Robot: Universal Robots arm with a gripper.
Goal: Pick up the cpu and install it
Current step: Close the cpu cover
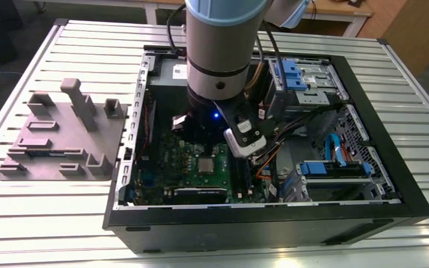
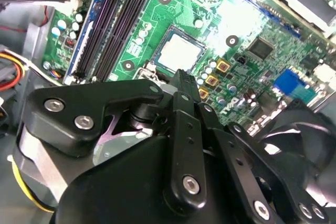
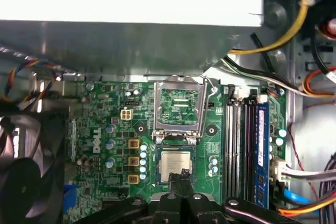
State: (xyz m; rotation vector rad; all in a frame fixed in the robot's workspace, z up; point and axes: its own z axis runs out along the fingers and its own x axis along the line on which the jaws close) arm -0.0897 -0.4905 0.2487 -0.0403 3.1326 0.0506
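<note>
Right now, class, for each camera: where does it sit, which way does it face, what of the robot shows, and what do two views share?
Exterior view: off the arm, looking down into the computer case; the arm shows.
First wrist view: on the arm, facing the motherboard; gripper shows.
Second wrist view: same, from behind the gripper.
Both wrist views share the cpu.

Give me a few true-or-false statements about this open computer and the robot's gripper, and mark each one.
1. The cpu lies in its socket on the green board. True.
2. The metal frame is shut over the cpu. False: it is swung open beside it.
3. The grey tray lies inside the case. False: it lies on the table, at the exterior view's left of the case.
4. The gripper is close to the cpu, holding nothing. True.
</note>
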